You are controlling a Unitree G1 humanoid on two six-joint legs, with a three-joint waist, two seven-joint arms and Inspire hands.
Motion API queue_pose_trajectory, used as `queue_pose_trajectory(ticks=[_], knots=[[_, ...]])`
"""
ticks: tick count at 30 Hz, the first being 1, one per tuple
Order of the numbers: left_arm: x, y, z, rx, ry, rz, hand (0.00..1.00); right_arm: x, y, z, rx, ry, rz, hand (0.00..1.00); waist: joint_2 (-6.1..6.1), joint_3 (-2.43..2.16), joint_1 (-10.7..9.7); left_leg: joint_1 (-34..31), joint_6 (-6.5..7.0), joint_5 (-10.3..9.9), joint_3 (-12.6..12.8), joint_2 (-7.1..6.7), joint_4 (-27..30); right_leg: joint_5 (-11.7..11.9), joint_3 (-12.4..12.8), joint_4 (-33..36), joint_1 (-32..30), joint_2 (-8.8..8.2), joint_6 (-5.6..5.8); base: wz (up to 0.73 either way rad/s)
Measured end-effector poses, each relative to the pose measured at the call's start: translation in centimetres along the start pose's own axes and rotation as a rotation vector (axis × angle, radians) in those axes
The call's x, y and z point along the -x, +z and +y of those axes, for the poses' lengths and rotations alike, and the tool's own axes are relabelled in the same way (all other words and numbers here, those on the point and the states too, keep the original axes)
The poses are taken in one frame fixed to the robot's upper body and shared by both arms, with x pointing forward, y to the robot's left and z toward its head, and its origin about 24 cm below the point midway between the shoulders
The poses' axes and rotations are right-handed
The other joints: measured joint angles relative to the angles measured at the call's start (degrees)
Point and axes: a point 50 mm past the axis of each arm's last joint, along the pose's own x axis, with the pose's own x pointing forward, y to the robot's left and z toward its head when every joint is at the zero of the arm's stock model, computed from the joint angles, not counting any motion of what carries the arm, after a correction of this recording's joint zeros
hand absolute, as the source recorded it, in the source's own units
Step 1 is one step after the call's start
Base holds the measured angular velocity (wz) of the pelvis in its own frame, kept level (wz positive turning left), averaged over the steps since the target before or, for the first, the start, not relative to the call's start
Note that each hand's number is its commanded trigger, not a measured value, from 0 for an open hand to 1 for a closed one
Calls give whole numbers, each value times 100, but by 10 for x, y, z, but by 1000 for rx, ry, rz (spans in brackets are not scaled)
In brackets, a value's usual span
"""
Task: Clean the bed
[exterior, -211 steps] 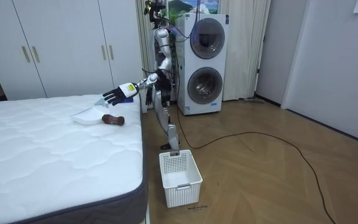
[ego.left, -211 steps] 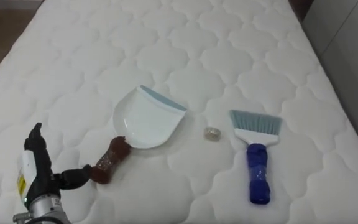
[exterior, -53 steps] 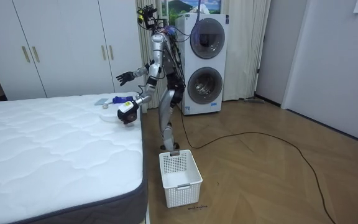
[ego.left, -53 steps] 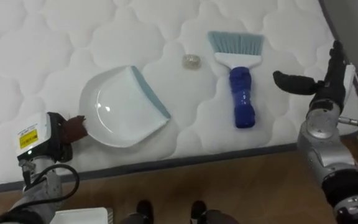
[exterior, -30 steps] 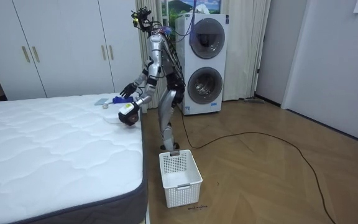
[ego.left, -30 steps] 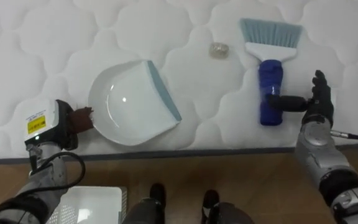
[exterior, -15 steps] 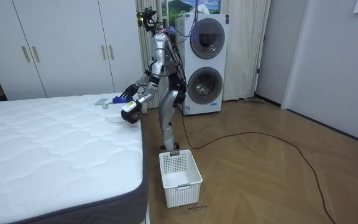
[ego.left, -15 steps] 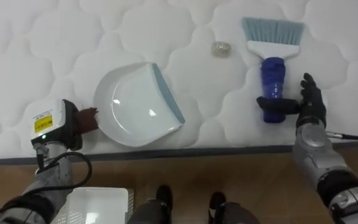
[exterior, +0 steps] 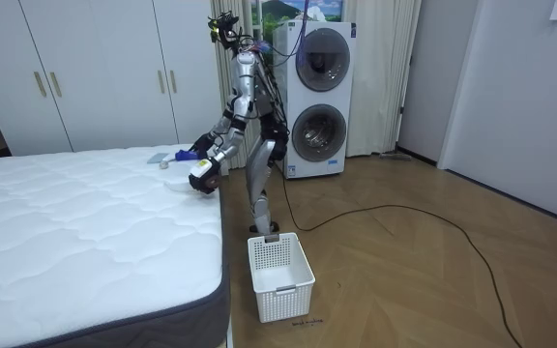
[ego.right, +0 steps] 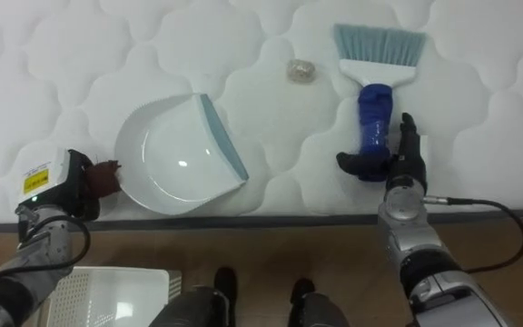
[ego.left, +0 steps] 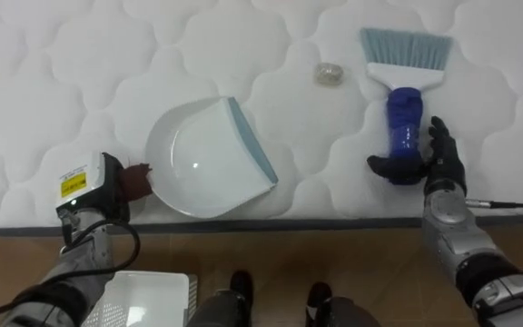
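A white dustpan (ego.left: 209,156) with a blue-grey lip lies on the white quilted bed (ego.left: 80,54) near its front edge. My left hand (ego.left: 93,186) is shut round its brown handle (ego.left: 138,180). To the right lies a brush (ego.left: 404,123) with a blue handle and pale bristles pointing away from me. My right hand (ego.left: 439,163) rests open against the handle's near end, fingers straight along its right side and thumb stretched across over it. A small crumpled scrap (ego.left: 330,74) sits between dustpan and brush. In the room view I stand bent over the bed's side.
The mattress edge (ego.left: 271,222) runs across the front, with wooden floor below. A white basket (ego.left: 143,300) stands on the floor at my lower left, also seen in the room view as the basket (exterior: 280,275). Stacked washing machines (exterior: 319,101) are behind me.
My right hand has drawn in against the brush handle's near end, thumb now over it. The left hand keeps its hold on the dustpan. The view has shifted slightly.
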Motion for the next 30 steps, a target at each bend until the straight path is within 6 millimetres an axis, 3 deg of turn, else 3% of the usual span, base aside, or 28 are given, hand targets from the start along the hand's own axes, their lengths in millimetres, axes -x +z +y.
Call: queue_pose_trajectory(ticks=[1,2,3,12,30], knots=[[0,0,0,0,0,0,100,0,0,0,11,-1,-2,35,0,0,7,1,0,0,14,1,-32,0,2,-1,-1,2,0,0],[0,0,0,0,0,0,100,0,-1,1,49,-4,-4,73,0,0,13,1,0,0,16,2,-47,0,2,-8,-6,4,0,0],[0,1,0,1,1,0,100,0,-1,2,101,-2,-7,100,-1,0,14,0,0,0,14,0,-51,0,4,-5,-13,1,0,0],[2,4,-5,10,-12,30,100,-7,1,-20,329,-110,-22,100,7,-5,7,33,-2,2,-23,-42,-49,-2,-31,18,21,-8,-3,0],[-2,11,0,18,17,16,100,-9,-6,-32,470,-174,38,100,8,-5,-9,-258,-29,18,-149,-70,13,-16,-163,23,-172,0,-17,4]])
